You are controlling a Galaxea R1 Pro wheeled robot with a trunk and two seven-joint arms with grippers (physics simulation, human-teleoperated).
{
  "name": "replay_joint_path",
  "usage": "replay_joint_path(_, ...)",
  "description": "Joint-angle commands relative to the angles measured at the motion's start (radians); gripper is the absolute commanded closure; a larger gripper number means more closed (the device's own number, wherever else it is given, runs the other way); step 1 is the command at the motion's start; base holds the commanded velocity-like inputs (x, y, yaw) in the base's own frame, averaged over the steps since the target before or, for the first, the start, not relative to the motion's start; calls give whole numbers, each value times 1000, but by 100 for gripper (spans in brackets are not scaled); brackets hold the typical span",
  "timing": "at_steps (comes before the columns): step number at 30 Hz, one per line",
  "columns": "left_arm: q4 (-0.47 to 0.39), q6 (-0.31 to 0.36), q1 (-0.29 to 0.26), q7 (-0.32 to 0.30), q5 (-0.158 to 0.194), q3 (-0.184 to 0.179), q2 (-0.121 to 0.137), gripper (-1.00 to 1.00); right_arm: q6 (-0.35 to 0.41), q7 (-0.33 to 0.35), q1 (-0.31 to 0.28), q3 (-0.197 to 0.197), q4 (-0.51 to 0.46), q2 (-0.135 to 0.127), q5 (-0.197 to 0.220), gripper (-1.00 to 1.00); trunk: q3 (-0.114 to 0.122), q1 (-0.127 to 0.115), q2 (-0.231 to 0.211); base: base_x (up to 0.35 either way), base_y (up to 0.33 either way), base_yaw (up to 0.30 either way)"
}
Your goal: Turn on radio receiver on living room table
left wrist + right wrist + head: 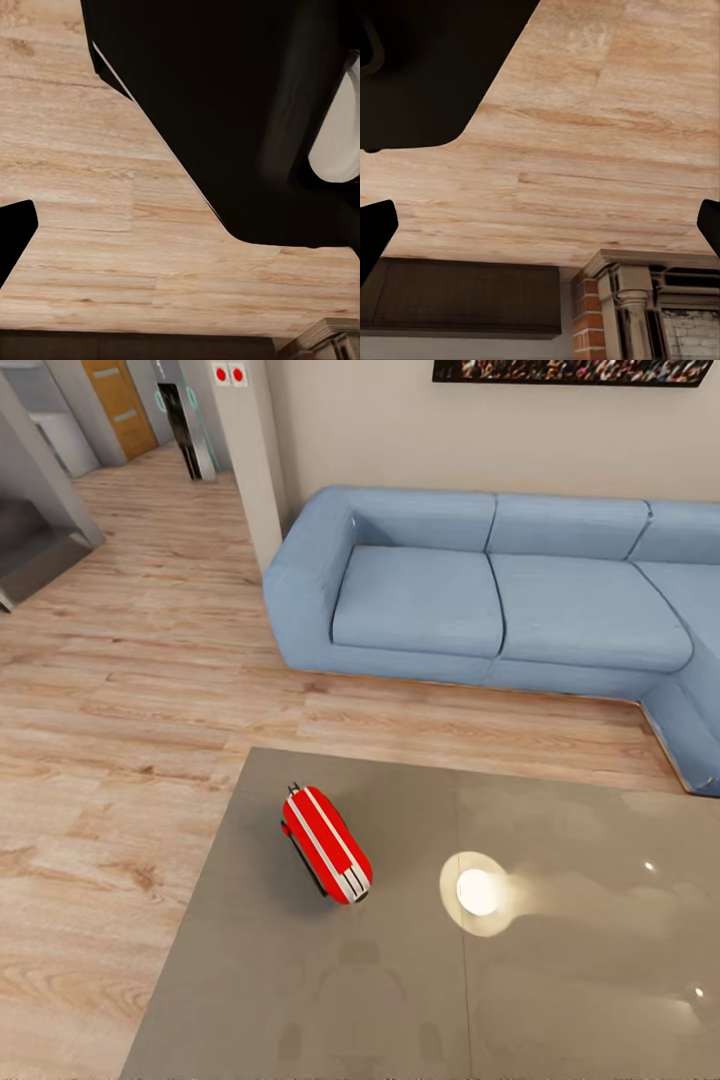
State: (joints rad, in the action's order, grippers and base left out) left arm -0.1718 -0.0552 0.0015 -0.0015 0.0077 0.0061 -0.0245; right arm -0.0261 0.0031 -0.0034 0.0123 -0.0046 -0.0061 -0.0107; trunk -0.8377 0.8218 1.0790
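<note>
The radio lies on its side on the table, near the table's far left corner, its long axis running diagonally; 2 white stripes run along its red body, the white end points toward the robot and rightward, and a black strap shows along its left edge. Just to its right on the glossy grey top sits a bright round lamp glare. Beyond the table lies light plank floor, then a blue sofa against a beige wall; a picture's lower edge hangs above the sofa. A hallway with a wooden door opens at far left.

In the right wrist view 2 dark fingertips stand at opposite edges, well apart, over plank floor, with a brick fireplace beyond. In the left wrist view 1 dark fingertip shows over floor beside a dark bulk of the robot; whether that gripper is spread or closed cannot be told.
</note>
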Motion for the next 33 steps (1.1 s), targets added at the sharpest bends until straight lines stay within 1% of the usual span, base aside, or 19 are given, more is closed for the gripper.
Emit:
replay_joint_path(1,0,0,0,0,0,0,0,-100,0,0,0,0,0,0,0,-100,-2,0,0,0,0,0)
replay_joint_path(17,0,0,0,0,0,0,0,-100,0,1,0,0,0,-1,0,-100,-27,0,0,0,0,0)
replay_joint_path(33,0,1,0,-1,-3,0,-1,-100,-1,5,0,-3,0,-5,3,-100,-29,0,0,0,0,0)
